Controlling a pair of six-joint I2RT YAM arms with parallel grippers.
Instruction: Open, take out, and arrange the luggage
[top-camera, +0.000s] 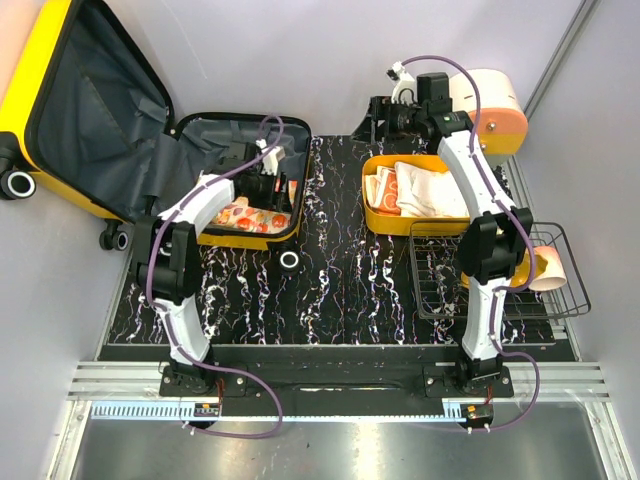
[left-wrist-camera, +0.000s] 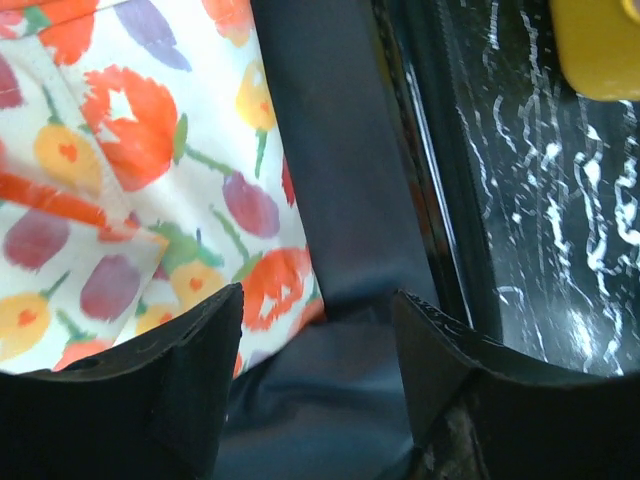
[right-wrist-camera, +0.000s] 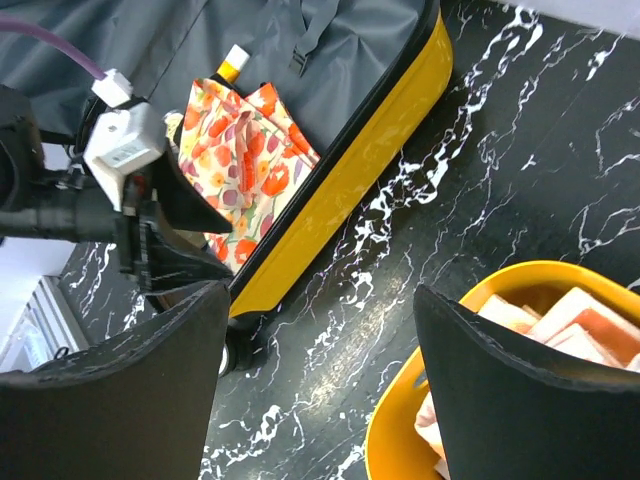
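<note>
Black left fingers (left-wrist-camera: 150, 400) apart over luggage (top-camera: 90, 110)

White, black-jointed arms (top-camera: 205, 200) (purple cables (top-camera: 440, 58))

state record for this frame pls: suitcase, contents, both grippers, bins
suitcase: open, lid tilted back at left, base flat on table
in suitcase: floral cloth; other items unclear
left gripper: open, inside the base over the floral cloth, contact unclear
right gripper: open, empty, above the table between suitcase and yellow basket
yellow basket: holds folded cloths
wire basket: on the table's right side, in front of the yellow basket
</note>
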